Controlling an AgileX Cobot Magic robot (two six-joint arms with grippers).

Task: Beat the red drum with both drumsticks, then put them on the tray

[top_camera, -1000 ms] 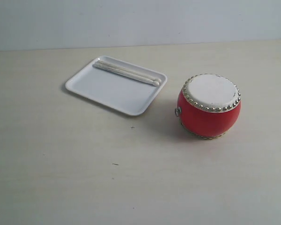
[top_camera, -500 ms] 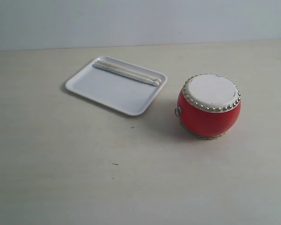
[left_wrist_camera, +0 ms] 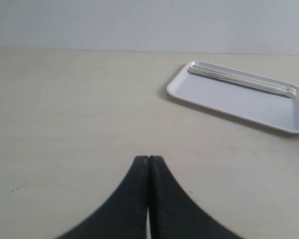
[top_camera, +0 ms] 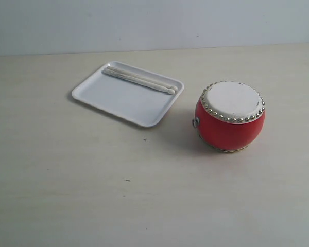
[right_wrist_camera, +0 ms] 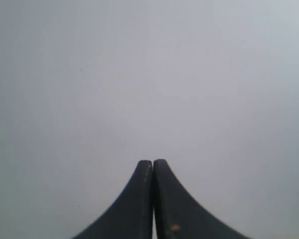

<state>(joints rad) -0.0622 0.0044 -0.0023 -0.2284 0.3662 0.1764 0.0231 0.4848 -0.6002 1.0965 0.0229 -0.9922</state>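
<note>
The red drum (top_camera: 230, 117) stands upright on the table at the right, its white skin ringed by silver studs. Left of it lies the white tray (top_camera: 121, 100), with the two pale drumsticks (top_camera: 139, 80) side by side along its far rim. The left wrist view also shows the tray (left_wrist_camera: 229, 97) and the drumsticks (left_wrist_camera: 241, 80), well ahead of my left gripper (left_wrist_camera: 148, 158), which is shut and empty. My right gripper (right_wrist_camera: 153, 162) is shut and empty too, facing only a plain grey wall. Neither gripper appears in the exterior view.
A pale wooden tabletop (top_camera: 92, 180) runs to a grey wall (top_camera: 154, 23) at the back. Small dark specks (top_camera: 146, 139) mark the table in front of the tray.
</note>
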